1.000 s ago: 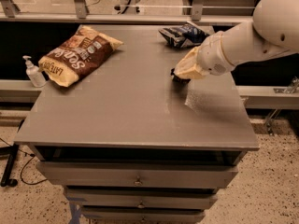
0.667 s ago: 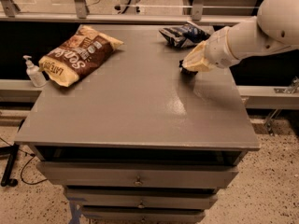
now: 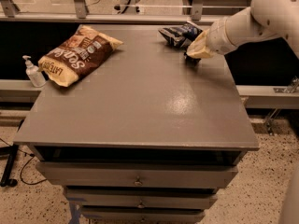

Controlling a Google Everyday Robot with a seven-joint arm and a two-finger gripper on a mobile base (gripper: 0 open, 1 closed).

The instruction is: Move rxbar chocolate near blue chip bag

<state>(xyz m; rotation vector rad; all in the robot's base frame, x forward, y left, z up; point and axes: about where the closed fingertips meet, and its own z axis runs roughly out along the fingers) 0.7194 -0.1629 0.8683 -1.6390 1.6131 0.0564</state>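
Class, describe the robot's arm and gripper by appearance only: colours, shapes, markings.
The arm is white, thick and rounded, with small dark dots on its widest part. It tapers into a cream-yellow wrist cover. The gripper is dark and sits beside the blue chip bag.

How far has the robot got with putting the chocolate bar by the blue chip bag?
Nearly done, it seems. The gripper sits low at the table's back right, beside the blue chip bag. A small dark shape under it looks like the chocolate bar, so the bar is already close to the bag. Likely left: leaving the bar there and pulling the arm away. The tan chip bag lies far left.
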